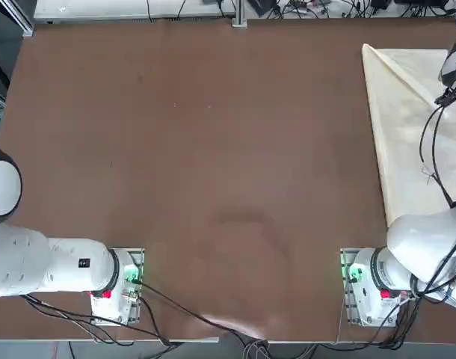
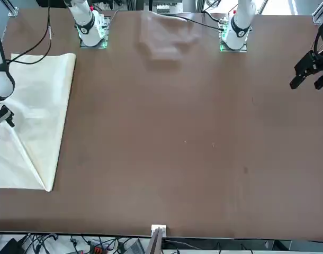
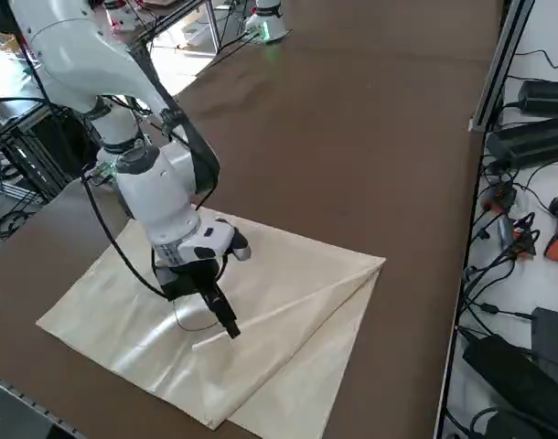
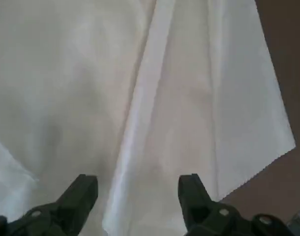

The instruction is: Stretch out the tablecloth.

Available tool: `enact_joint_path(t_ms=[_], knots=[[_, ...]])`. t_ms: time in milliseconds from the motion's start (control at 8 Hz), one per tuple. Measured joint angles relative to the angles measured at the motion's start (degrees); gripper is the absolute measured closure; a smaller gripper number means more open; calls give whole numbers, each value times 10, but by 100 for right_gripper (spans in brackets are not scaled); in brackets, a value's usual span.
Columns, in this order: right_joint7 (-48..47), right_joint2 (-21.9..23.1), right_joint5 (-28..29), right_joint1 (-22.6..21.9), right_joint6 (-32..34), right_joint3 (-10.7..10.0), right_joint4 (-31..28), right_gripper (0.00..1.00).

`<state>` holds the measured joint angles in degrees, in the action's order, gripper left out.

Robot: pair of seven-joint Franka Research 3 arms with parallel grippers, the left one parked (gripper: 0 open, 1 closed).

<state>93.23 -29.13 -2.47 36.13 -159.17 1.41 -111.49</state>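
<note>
So the big thin cream-beige fabric tablecloth (image 3: 288, 338) is lying flat on the brown worktop (image 1: 213, 149), way over at the robot's right-hand side. In the top view it runs off the right edge of the picture, and in the front view it sits at the far left, so only part of it shows in those two. The right side view gives the best look: it's not spread out properly. One portion is folded over on top of the rest, leaving a long diagonal fold edge running from about the middle of the sheet out toward the corner that points across the worktop. There's some soft creasing too, and you can see a second layer peeking out along the near edge.

The right arm's black two-finger claw (image 3: 226, 322) is hanging over the cloth, pointing down, right about at the inner end of that diagonal fold. From the wrist view the two fingers (image 4: 78, 199) are spread wide apart with nothing between them, and the folded edge runs up the gap between them. I can't tell for sure whether the tips are touching the fabric or just above it.

The rest of the brown worktop is just bare surface.
</note>
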Motion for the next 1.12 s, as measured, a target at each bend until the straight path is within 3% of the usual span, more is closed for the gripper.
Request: enact_joint_path(t_ms=[625,1125], knots=[[57,-36,0,39,-22,0,4,0],[94,-61,0,42,-36,9,29,0]])
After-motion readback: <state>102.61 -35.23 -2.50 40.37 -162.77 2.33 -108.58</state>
